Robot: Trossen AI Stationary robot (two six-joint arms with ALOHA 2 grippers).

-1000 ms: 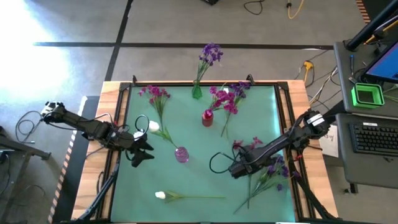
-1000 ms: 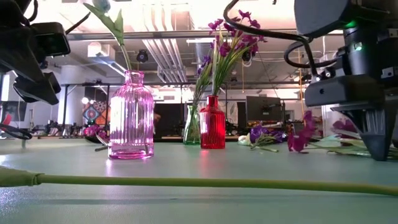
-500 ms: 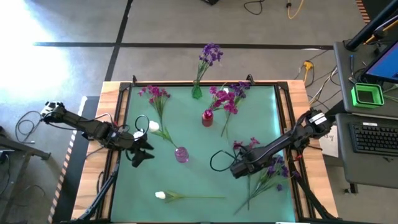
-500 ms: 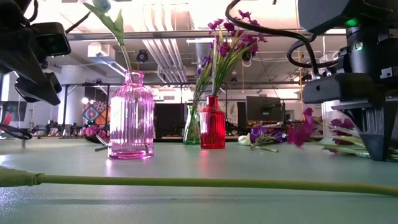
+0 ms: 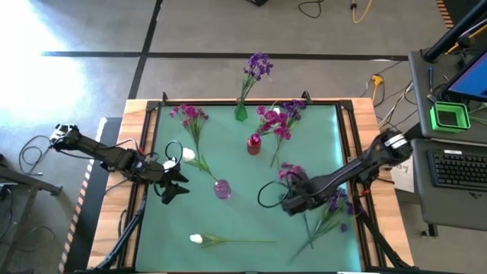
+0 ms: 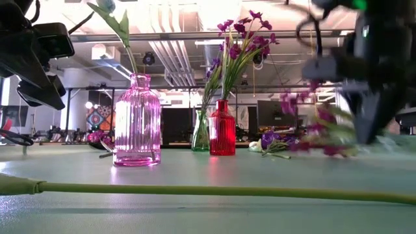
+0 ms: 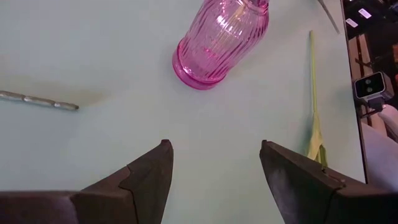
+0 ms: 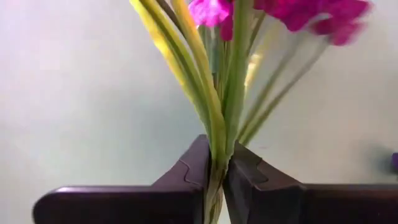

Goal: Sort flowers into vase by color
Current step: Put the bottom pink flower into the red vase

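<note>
Two dark fingers [image 8: 186, 171] of the right gripper [image 5: 291, 202] pinch the green stem of a magenta flower [image 5: 291, 174], pressed tight on it, above the green mat [image 5: 243, 221] toward the bench's right edge. Beside it, more purple flowers [image 5: 335, 204] lie loose near that edge. The left gripper [image 7: 214, 163] hangs with its jaws spread near the left edge, close to the pink vase [image 5: 221, 189], which holds a white flower [image 5: 187, 156]. Another white flower [image 5: 197, 239] lies along the near edge. Toward the far edge stand a red vase [image 5: 253, 144] with magenta blooms and a green vase [image 5: 240, 113] with purple ones.
</note>
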